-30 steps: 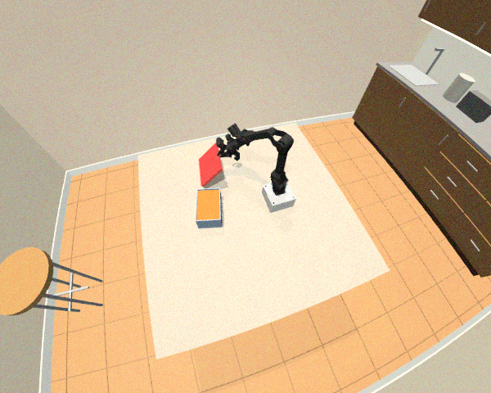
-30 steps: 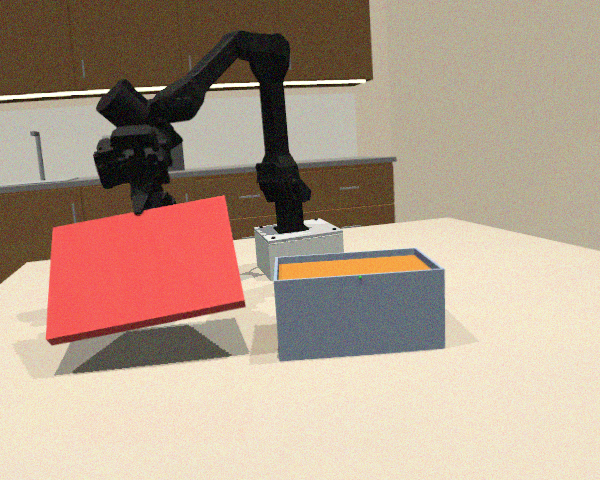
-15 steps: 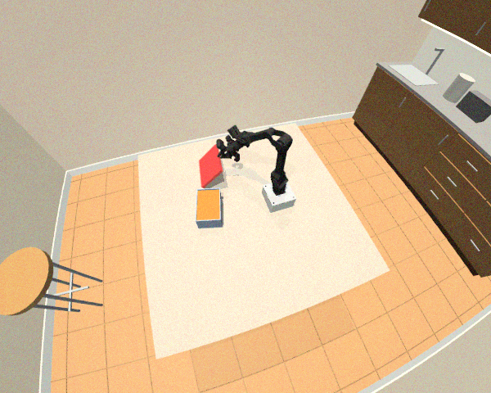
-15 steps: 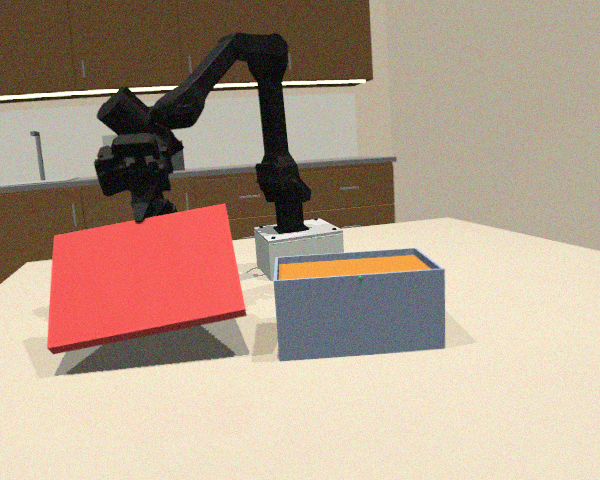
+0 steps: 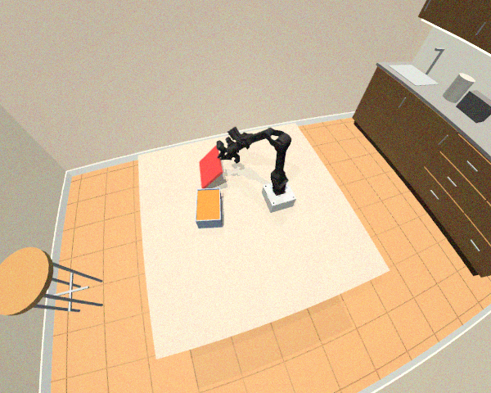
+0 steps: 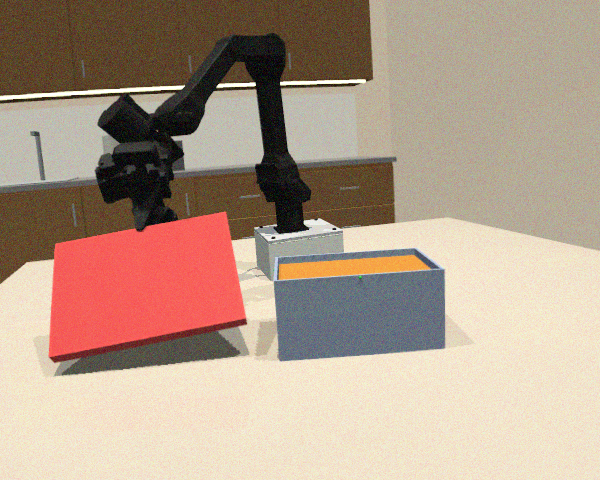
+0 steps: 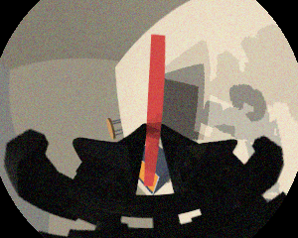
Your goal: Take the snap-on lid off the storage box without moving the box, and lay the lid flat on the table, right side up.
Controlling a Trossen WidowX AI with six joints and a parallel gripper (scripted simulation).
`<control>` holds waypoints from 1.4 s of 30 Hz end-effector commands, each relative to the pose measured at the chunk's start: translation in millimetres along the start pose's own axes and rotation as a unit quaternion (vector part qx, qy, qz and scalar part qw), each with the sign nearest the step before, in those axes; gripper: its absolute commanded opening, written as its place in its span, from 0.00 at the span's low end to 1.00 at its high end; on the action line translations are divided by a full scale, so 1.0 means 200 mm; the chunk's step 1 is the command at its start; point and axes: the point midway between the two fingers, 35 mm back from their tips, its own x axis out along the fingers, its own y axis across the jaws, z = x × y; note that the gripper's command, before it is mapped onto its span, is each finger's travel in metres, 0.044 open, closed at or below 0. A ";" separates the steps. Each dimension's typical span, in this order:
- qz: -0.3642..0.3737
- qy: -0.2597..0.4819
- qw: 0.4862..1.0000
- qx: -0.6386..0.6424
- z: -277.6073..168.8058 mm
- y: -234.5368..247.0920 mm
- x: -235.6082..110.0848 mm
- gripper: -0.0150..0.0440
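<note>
The red flat lid (image 5: 210, 167) (image 6: 142, 281) (image 7: 155, 99) hangs tilted beside the box, its far edge high and its near edge low, close to the table. My gripper (image 5: 222, 151) (image 6: 146, 223) (image 7: 153, 126) is shut on the lid's raised far edge. The blue-grey storage box (image 5: 209, 222) (image 6: 359, 315) stands open on the table, its orange inside showing, to the right of the lid in the exterior view. In the wrist view the lid shows edge-on as a thin red strip between the fingers.
The arm's grey base block (image 5: 278, 197) (image 6: 297, 245) stands on the table behind the box. The cream table top (image 5: 259, 262) (image 6: 341, 413) spreads around them. A round stool (image 5: 17, 281) and kitchen cabinets (image 5: 440, 169) stand off the table.
</note>
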 end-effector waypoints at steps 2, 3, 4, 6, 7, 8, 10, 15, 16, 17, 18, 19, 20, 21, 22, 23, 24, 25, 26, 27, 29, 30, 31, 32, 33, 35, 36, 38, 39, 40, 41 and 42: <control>0.000 0.002 1.000 0.003 0.00 -0.02 0.02 0.25; 0.000 0.002 1.000 0.003 0.00 -0.03 0.02 0.25; 0.000 0.002 1.000 0.003 0.00 -0.03 0.03 0.25; 0.000 0.002 1.000 0.003 0.00 -0.04 0.03 0.25; 0.000 0.002 1.000 0.003 0.00 -0.04 0.03 0.25; 0.000 0.002 1.000 0.003 0.00 -0.04 0.04 0.25; 0.000 0.002 1.000 0.003 0.00 -0.05 0.04 0.25; 0.000 0.002 1.000 0.003 0.00 -0.06 0.06 0.25; 0.000 0.002 1.000 0.003 0.00 -0.07 0.06 0.25; 0.000 0.002 1.000 0.003 0.00 -0.07 0.06 0.25; 0.000 0.002 1.000 0.003 0.00 -0.07 0.06 0.25; 0.000 0.002 1.000 0.003 0.00 -0.08 0.07 0.25; 0.000 0.002 1.000 0.003 0.00 -0.08 0.07 0.25; 0.000 0.002 1.000 0.003 0.00 -0.08 0.07 0.25; 0.000 0.002 1.000 0.003 0.00 -0.08 0.07 0.25; 0.000 0.002 1.000 0.003 0.00 -0.09 0.08 0.25; 0.000 0.002 1.000 0.003 0.00 -0.09 0.08 0.25; 0.000 0.002 1.000 0.003 0.00 -0.09 0.08 0.25; 0.000 0.002 1.000 0.003 0.00 -0.10 0.08 0.25; -0.001 0.002 1.000 0.003 0.00 -0.10 0.09 0.25; -0.001 0.002 1.000 0.003 0.00 -0.11 0.09 0.25; -0.001 0.002 1.000 0.003 0.00 -0.11 0.09 0.25; -0.001 0.002 1.000 0.003 0.00 -0.11 0.10 0.25; -0.001 0.002 1.000 0.003 0.00 -0.12 0.10 0.25; -0.001 0.002 1.000 0.003 0.00 -0.12 0.10 0.25; -0.001 0.002 1.000 0.003 0.00 -0.13 0.11 0.25; -0.001 0.002 1.000 0.003 0.00 -0.13 0.11 0.25; -0.001 0.002 1.000 0.003 0.00 -0.13 0.11 0.25; -0.001 0.002 1.000 0.003 0.00 -0.14 0.12 0.25; -0.001 0.002 1.000 0.003 0.00 -0.14 0.12 0.25; -0.001 0.002 1.000 0.003 0.00 -0.14 0.12 0.25; -0.001 0.002 1.000 0.003 0.00 -0.15 0.12 0.25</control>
